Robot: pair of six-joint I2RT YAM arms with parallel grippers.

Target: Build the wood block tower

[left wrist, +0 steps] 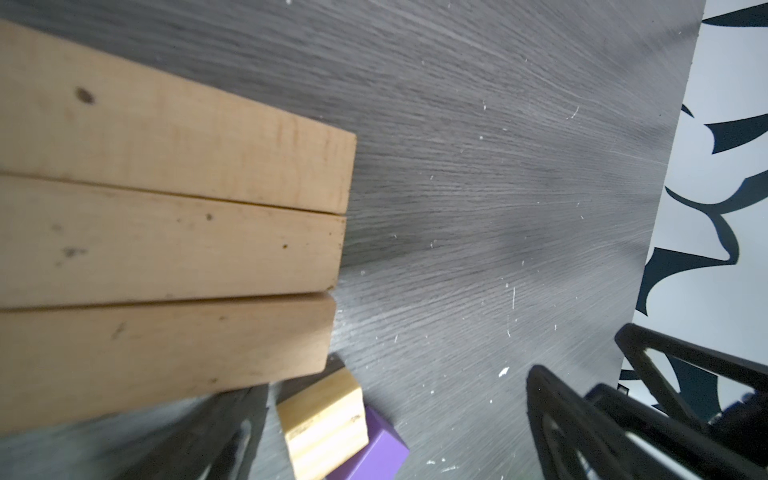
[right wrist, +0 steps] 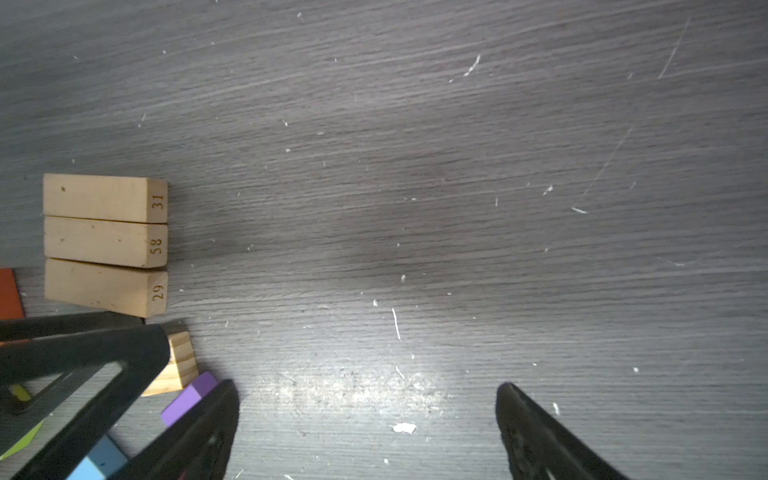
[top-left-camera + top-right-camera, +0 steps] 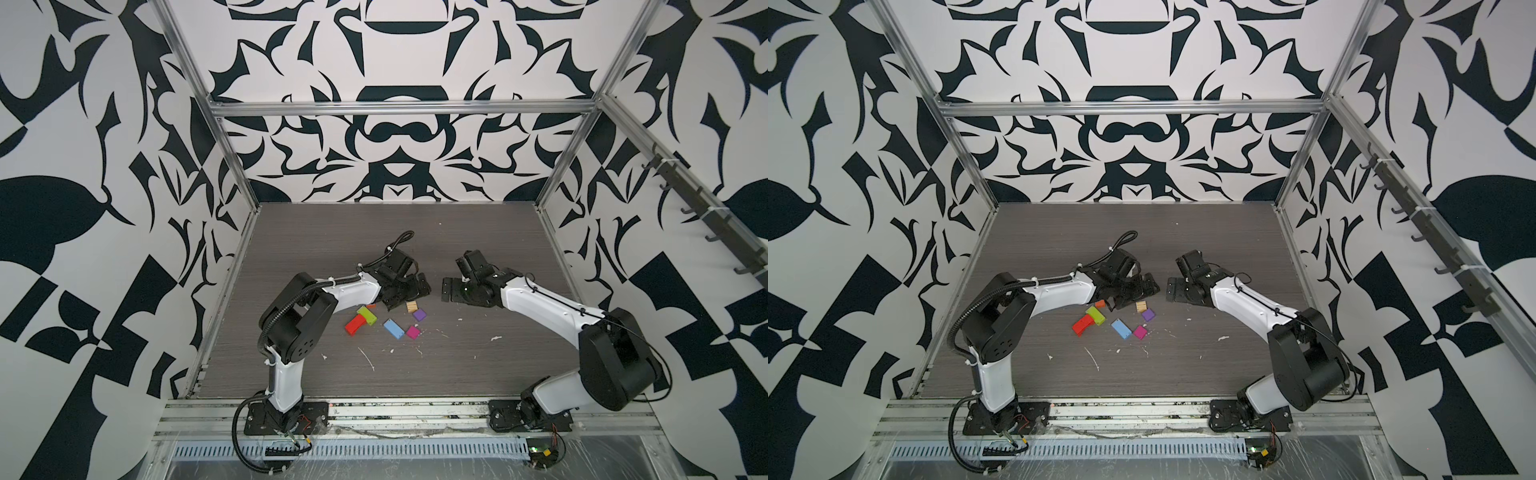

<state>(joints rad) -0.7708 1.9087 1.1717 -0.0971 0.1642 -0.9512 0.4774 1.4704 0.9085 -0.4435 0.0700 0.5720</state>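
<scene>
1. In both top views the left end effector (image 3: 409, 296) and the right end effector (image 3: 449, 289) hover over the middle of the worktop (image 3: 332, 249). Their tips face each other just apart, both sets of jaws spread wide and empty. Loose wood blocks lie on the arm-base side of the left end effector: a tan cube (image 3: 412, 307) beside a purple cube (image 3: 419, 314), then a magenta cube (image 3: 413, 332), a blue oblong (image 3: 394, 328), and a green oblong (image 3: 367, 314) touching a red oblong (image 3: 354, 324). An orange oblong (image 3: 371, 306) peeks out from under the left end effector, which hides any tower.

2. The left wrist view shows three tan oblongs (image 1: 166, 249) lying flat directly below the open left end effector, long sides touching. They appear to be the tower's base row, with one end slightly askew. The tan cube sits just off the row's corner, close to one of the fingers (image 1: 232, 432).

3. In the right wrist view the row lies off to one side of the open right end effector (image 2: 368, 388), with bare worktop ahead. The next step is probably to lay a coloured oblong across the row. To do that well, the left end effector should rise straight up before swinging toward the blocks, so its fingers do not nudge the row or the nearby cube. There is open room beyond both end effectors, and the walls stand well apart.
</scene>
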